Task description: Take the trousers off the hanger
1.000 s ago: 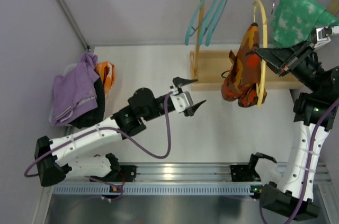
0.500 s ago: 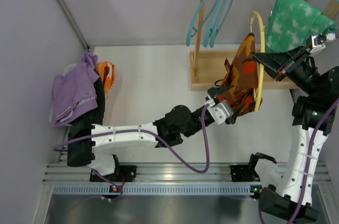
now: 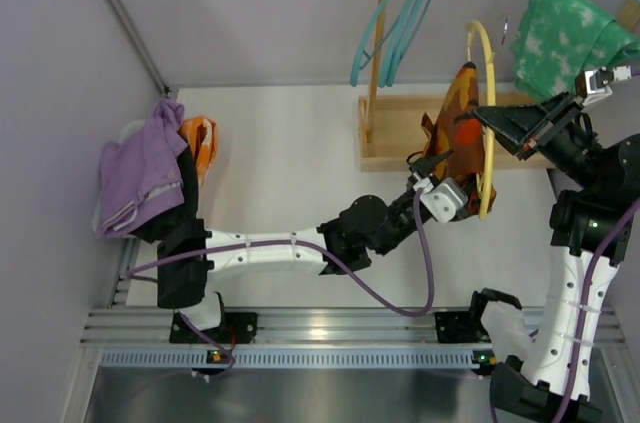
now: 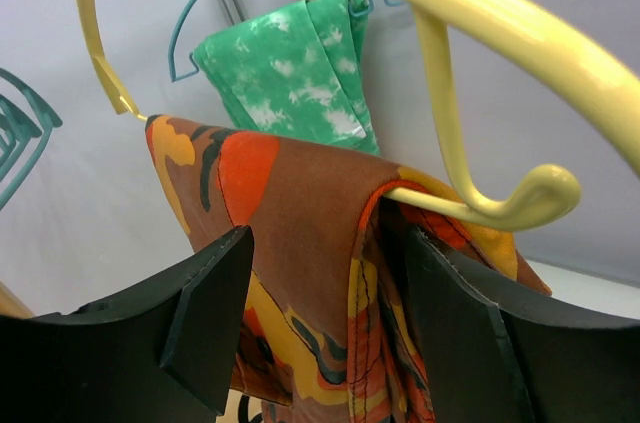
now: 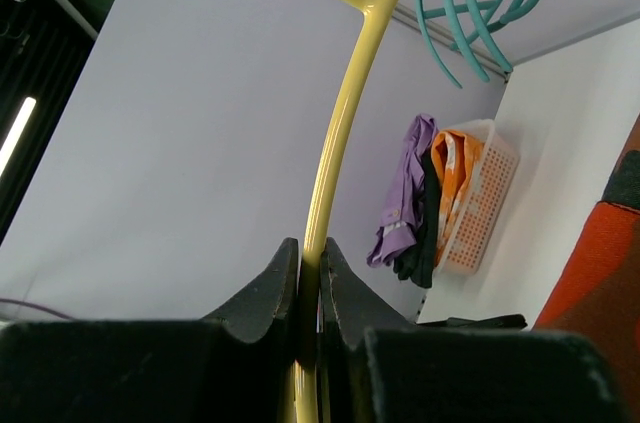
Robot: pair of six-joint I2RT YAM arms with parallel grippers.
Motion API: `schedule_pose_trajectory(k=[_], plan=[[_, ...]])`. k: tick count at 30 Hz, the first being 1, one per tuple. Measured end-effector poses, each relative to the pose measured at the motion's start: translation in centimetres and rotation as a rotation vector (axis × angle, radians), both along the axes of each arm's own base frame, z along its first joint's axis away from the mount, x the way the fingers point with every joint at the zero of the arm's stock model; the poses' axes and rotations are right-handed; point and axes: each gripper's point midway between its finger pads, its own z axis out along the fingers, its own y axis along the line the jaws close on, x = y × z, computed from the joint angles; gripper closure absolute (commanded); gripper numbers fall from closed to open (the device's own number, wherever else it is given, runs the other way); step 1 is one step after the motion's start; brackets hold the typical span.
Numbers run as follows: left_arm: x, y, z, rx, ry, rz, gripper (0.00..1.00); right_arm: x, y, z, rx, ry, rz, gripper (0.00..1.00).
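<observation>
The orange-red-brown patterned trousers (image 3: 458,123) hang folded over the bar of a yellow hanger (image 3: 488,103). My right gripper (image 3: 497,120) is shut on that hanger's arm (image 5: 335,183) and holds it up. My left gripper (image 3: 447,185) is open, its jaws on either side of the patterned trousers (image 4: 320,273), not closed on them. The green mottled trousers (image 3: 560,33) hang on a teal hanger at the far right and show behind in the left wrist view (image 4: 290,73). The purple trousers (image 3: 140,168) lie draped over a basket at the left.
A wooden rack (image 3: 378,63) with a flat base (image 3: 400,128) stands at the back and carries empty teal hangers (image 3: 400,13). A white basket (image 3: 195,148) at the left holds purple, black and orange garments. Grey walls close in the left and back.
My left arm has stretched far to the right, from mid-table to the patterned trousers, and its open jaws now straddle them. The right gripper keeps holding the yellow hanger, shifted slightly.
</observation>
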Motion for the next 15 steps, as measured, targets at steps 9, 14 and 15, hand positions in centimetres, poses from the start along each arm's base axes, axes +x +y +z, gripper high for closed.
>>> schedule_pose_trajectory(k=[9, 14, 15], plan=[[1.3, 0.2, -1.6, 0.038, 0.004, 0.081, 0.48, -0.3, 0.2, 0.3, 0.003, 0.009, 0.009, 1.00], [1.7, 0.5, -1.3, 0.035, -0.007, 0.101, 0.71, -0.6, 0.4, 1.0, -0.001, -0.003, 0.009, 1.00], [1.8, 0.5, -1.3, 0.033, -0.009, 0.103, 0.86, -0.7, 0.4, 1.1, -0.002, -0.005, 0.008, 1.00]])
